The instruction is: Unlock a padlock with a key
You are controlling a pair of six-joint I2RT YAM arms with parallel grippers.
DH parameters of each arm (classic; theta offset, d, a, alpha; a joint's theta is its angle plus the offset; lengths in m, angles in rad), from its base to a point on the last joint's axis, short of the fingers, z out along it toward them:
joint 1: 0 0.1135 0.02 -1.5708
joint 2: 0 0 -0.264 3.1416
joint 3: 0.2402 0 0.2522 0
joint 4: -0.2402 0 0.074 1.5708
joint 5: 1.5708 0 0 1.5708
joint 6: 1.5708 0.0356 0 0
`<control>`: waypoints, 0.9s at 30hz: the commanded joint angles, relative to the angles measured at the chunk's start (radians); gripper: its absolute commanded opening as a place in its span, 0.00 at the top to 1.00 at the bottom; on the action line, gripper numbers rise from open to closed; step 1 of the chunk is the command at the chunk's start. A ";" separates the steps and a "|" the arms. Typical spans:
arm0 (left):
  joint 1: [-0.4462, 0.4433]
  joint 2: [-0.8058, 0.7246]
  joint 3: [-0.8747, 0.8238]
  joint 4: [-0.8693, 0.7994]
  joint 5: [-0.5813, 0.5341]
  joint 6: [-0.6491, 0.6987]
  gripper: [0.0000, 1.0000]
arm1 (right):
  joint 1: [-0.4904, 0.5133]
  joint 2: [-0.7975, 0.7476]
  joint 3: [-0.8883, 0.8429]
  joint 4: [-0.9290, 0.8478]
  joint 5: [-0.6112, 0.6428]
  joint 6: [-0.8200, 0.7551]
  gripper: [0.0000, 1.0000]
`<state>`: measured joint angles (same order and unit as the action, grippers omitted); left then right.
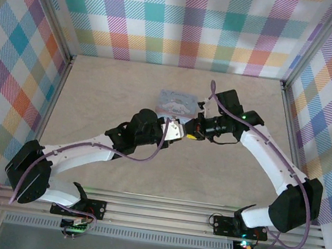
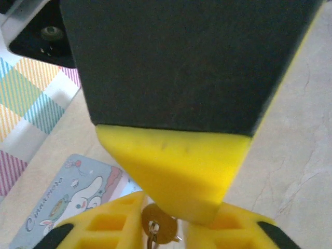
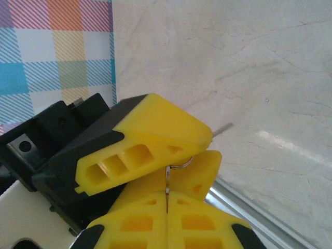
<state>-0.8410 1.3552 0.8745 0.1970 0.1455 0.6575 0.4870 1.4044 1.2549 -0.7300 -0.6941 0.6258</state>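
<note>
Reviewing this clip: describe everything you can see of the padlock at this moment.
The padlock is a small, rounded block, brass-coloured and metallic-looking. It is held up off the beige table, between the left gripper's fingers. No shackle or keyhole can be made out. Apart from the left gripper's fingers and the key at it, no contact is visible.
</note>
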 commanded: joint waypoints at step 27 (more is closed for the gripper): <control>0.213 -0.068 0.246 -0.420 0.792 -0.311 1.00 | -0.094 -0.287 -0.073 0.356 -0.219 -0.433 0.61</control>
<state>-0.6384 1.2678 1.0733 -0.1318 0.8024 0.3519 0.3763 1.1011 1.1408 -0.4042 -0.8036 0.3161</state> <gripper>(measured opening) 0.046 0.405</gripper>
